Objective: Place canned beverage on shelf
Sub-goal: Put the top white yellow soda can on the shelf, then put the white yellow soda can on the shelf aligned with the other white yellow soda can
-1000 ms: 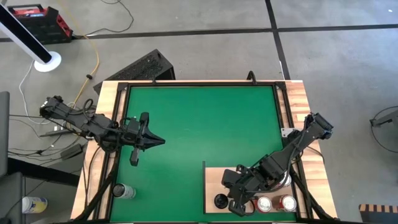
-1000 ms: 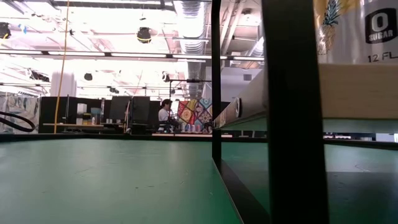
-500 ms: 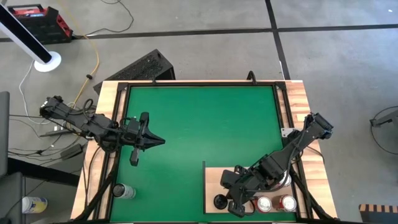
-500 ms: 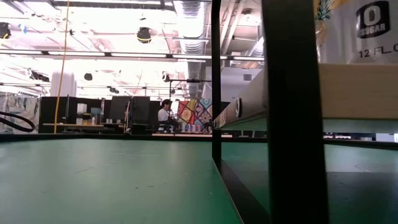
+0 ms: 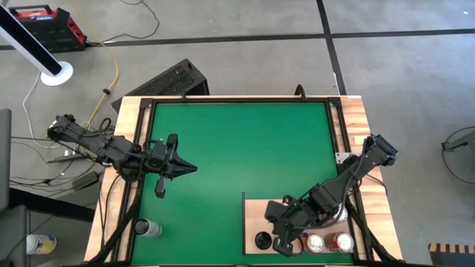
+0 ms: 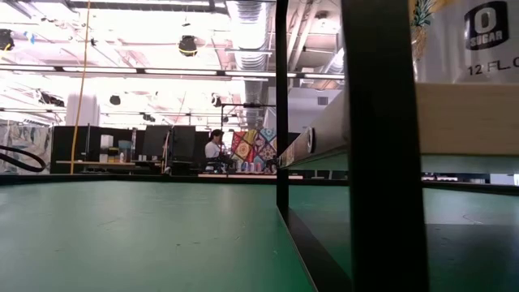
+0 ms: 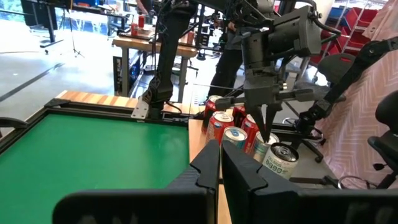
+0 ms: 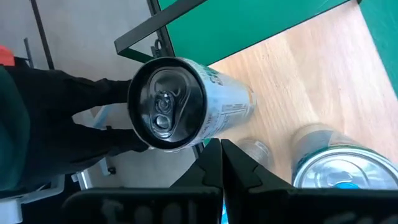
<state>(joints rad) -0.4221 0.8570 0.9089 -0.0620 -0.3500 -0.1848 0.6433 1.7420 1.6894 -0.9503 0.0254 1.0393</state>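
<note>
Right claw (image 5: 284,236) hangs over the shelf (image 5: 254,216) beside a dark-topped can (image 5: 263,239), fingers together, gripping nothing; a sideways swing could topple it.

High view looks straight down on the whole table; low view sits at mat level facing the room. Both share the shelf (image 5: 256,215), at 5 o'clock overhead.

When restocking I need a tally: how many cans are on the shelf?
About 7 show: a dark-topped can at the shelf front left, about four red cans and two silver ones. The right arm may hide more.
</note>
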